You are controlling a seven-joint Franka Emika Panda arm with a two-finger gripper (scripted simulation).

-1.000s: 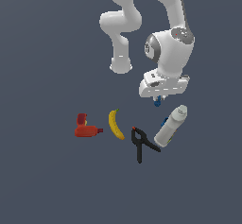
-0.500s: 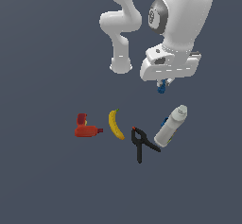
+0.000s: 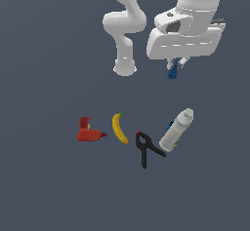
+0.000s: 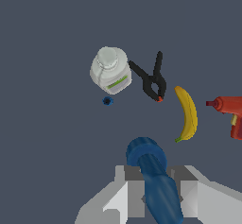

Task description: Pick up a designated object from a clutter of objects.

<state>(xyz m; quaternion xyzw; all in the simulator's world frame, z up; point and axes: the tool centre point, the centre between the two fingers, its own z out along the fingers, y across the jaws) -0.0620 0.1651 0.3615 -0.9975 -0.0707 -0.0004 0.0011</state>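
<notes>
— What do we count on the floor (image 3: 49, 186)?
— One red drill (image 3: 88, 132); one banana (image 3: 119, 127); one black clamp (image 3: 145, 147); one white bottle (image 3: 177, 130); one tiny blue piece (image 4: 108, 100), lying just beside the bottle.
— And the gripper (image 3: 175, 65)?
— We see it raised well above them, jaws clenched on one darker blue rod (image 4: 146, 154).
— The room?
— Plain dark grey-blue ground all round; one white arm (image 3: 124, 25).

The pincer (image 3: 173, 69) has risen higher above the clutter, carrying a blue piece (image 3: 172, 73).
</notes>
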